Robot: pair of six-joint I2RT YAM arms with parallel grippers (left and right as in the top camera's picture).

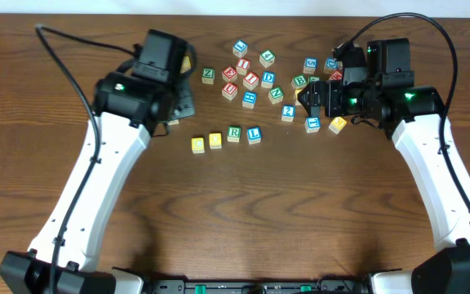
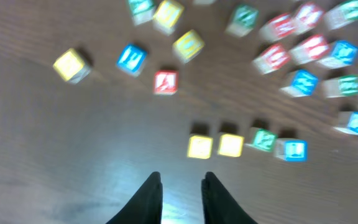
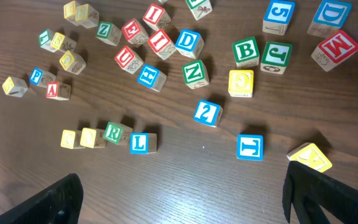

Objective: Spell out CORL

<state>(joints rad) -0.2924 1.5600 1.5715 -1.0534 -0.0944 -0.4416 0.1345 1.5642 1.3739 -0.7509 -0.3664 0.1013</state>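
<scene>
cubes for the word lie in a short row on the brown wooden table (image 1: 243, 212), just below the loose scatter of other letter cubes (image 1: 251, 79) and apart from it. seen from above, left to right: first yellow cube (image 1: 198, 144), second yellow cube (image 1: 215, 141), green r cube (image 1: 234, 134), blue l cube (image 1: 254, 135). they sit close side by side, and the row climbs slightly toward the right. the overhead view takes in the row and the whole scatter at once, but its letters are tiny. my right wrist view is sharp: the r and the l read clearly, while i cannot make out any letter on the two yellow tops. my left wrist view is blurred and gives the row only as coloured squares, just ahead of my left gripper (image 2: 180, 193), whose fingers stand narrow with nothing between them. my right gripper (image 3: 180, 183) is spread wide and empty, its fingers at the lower corners, with the row up to its left.
</scene>
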